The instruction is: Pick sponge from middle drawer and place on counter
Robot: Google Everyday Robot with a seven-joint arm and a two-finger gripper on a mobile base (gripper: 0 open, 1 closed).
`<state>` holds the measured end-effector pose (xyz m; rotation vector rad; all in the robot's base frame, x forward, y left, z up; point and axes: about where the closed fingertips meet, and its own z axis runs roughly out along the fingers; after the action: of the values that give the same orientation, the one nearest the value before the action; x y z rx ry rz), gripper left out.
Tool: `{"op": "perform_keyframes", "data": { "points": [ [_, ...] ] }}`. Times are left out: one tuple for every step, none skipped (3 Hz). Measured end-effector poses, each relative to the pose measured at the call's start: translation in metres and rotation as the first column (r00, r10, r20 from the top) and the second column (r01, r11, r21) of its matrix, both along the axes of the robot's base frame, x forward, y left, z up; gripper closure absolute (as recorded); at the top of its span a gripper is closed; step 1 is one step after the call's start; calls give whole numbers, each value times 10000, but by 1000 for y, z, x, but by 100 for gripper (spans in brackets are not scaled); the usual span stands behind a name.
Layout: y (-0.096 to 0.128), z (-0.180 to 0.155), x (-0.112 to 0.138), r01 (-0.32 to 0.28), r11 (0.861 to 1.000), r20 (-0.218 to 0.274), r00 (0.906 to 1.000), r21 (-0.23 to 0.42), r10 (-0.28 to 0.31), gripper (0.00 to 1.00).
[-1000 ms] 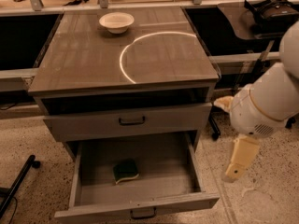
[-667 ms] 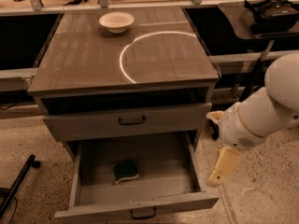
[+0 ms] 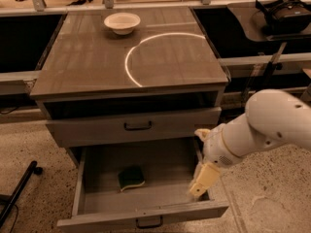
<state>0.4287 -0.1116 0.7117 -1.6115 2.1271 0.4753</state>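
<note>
Dark green on its scouring face over a pale yellow foam layer, the small rectangular sponge [image 3: 131,177] lies flat on the floor of the wide, shallow grey middle drawer [image 3: 160,161]. That drawer stands pulled open beneath the like grey upper drawer [image 3: 92,129].

In the camera view the sponge sits left of the drawer's centre, apart from every wall. The cream two-finger gripper [image 3: 202,181] hangs at the drawer's right wall, pointing down and well apart from the sponge. It is fully open.

The step in hand looks like the reach. To do it well, the gripper should cross leftward above the drawer floor, keep clear of the upper drawer's front, and come straight down on the sponge.

The sponge's long axis runs roughly across the drawer's width, a little skewed, with the green face up and the yellow edge toward the drawer's front. Closing across its short side would likely suit best.

The glossy grey-brown counter [image 3: 87,62] with its white arc lies above, with a white bowl [image 3: 122,22] near its back.
</note>
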Motion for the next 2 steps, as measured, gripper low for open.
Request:
{"op": "perform_keyframes", "data": {
  "points": [
    [42, -42, 14, -12, 9948, -324, 9995, 1023, 45, 0],
    [42, -42, 14, -12, 9948, -324, 9995, 1023, 45, 0]
  ]
}}
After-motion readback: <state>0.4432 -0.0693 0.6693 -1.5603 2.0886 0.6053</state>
